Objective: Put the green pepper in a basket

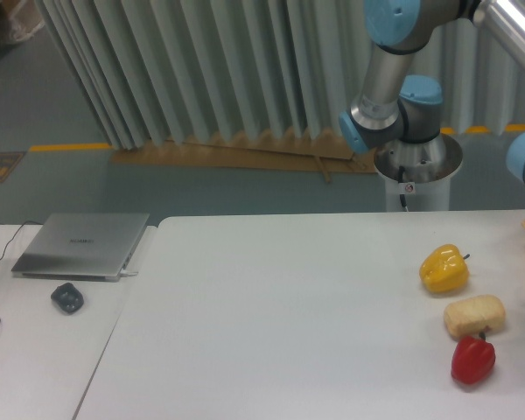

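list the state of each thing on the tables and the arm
laptop: closed, flat
mouse: beside laptop, untouched
yellow pepper: on its side, free
bread roll: lying flat, touching red pepper
red pepper: on its side, stem to the back
robot arm: raised, gripper out of view

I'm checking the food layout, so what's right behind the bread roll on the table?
Behind the bread roll sits a yellow pepper, slightly left, apparently not touching. Nothing hides that spot.

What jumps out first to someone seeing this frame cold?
Three bright foods cluster at the white table's right side: a yellow pepper, a pale bread roll just below it, and a red pepper nearest the camera. Behind them rises the silver-and-blue robot arm. A closed laptop lies far left.
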Action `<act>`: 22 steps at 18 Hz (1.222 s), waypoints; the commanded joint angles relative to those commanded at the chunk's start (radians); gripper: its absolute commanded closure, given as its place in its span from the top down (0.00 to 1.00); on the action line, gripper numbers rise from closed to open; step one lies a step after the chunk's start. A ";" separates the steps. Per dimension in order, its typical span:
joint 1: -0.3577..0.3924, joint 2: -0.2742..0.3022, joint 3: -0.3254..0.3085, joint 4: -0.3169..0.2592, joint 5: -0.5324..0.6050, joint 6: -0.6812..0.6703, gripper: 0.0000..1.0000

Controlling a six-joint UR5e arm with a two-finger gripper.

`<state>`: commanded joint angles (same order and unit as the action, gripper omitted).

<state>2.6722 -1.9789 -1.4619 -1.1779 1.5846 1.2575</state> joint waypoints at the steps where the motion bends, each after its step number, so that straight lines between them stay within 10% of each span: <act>1: 0.002 0.014 0.000 -0.021 0.000 0.038 0.51; 22: 0.153 0.060 -0.002 -0.100 0.003 0.767 0.51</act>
<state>2.8256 -1.9190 -1.4634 -1.2778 1.5877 2.0247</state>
